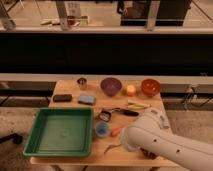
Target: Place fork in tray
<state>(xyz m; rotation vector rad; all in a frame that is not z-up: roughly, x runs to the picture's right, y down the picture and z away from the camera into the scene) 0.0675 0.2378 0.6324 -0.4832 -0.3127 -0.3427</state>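
The fork (113,148) is small and silvery and is held in my gripper above the wooden table near its front edge, just right of the tray. The green tray (35,137) sits at the table's front left with nothing in it. My white arm comes in from the lower right. Its gripper (125,145) is raised over the table at the fork's right end, mostly hidden behind the arm's bulk. I cannot see the point of contact between the gripper and the fork.
A blue cup (102,129) and an orange carrot (116,131) lie just behind the fork. Further back are a black-handled utensil (125,112), a yellowish-green utensil (138,105), a blue sponge (86,99), a dark block (62,98), a metal cup (82,82), a purple bowl (110,86), an orange bowl (150,87) and a yellow ball (131,90).
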